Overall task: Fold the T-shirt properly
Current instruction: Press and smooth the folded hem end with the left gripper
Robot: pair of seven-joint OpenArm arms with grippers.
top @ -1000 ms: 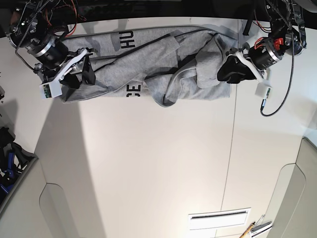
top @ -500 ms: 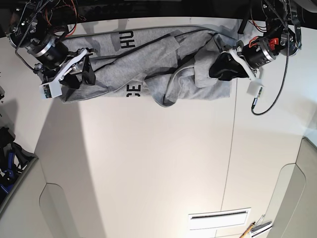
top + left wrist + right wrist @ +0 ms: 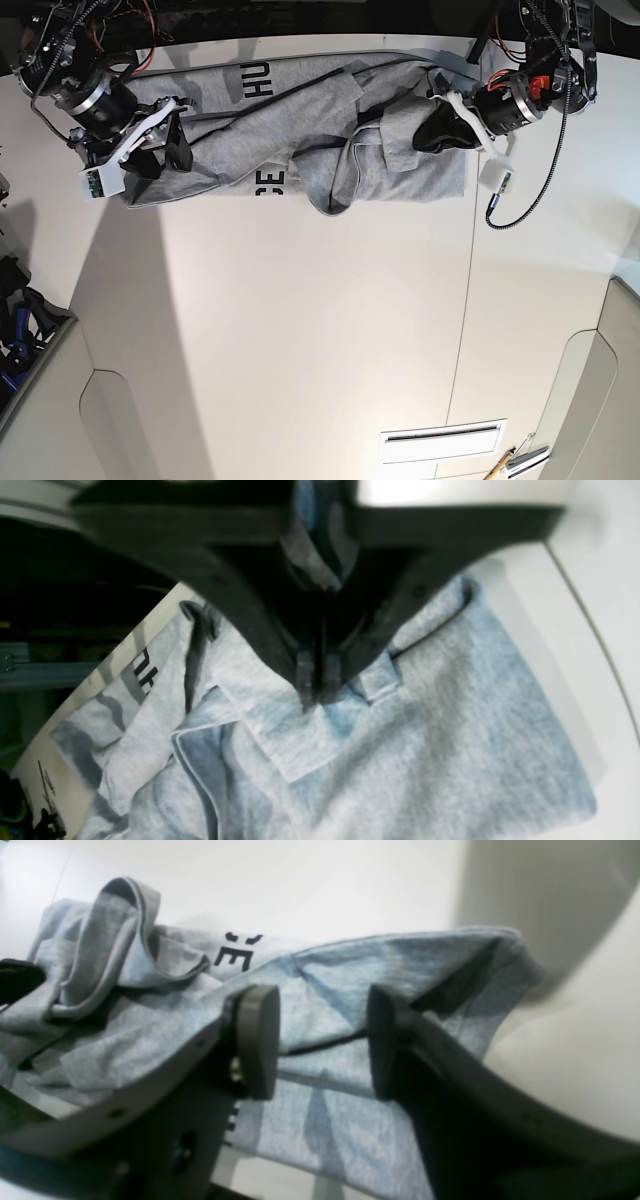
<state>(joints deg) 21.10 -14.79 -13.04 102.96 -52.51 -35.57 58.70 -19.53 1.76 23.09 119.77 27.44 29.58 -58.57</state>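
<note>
Grey T-shirt (image 3: 300, 140) lies crumpled along far edge of white surface (image 3: 320, 330), black lettering partly showing; no neat fold yet, so most work's left imo. Left claw (image 3: 316, 680) pinched tight on a fabric fold. Right claw (image 3: 320, 1040) spread wide over opposite end, holding nothing. No containers w/ contents visible.

Right gripper (image 3: 320, 1040) jaws apart — seemingly just above the rumpled T-shirt (image 3: 325, 985).
</note>
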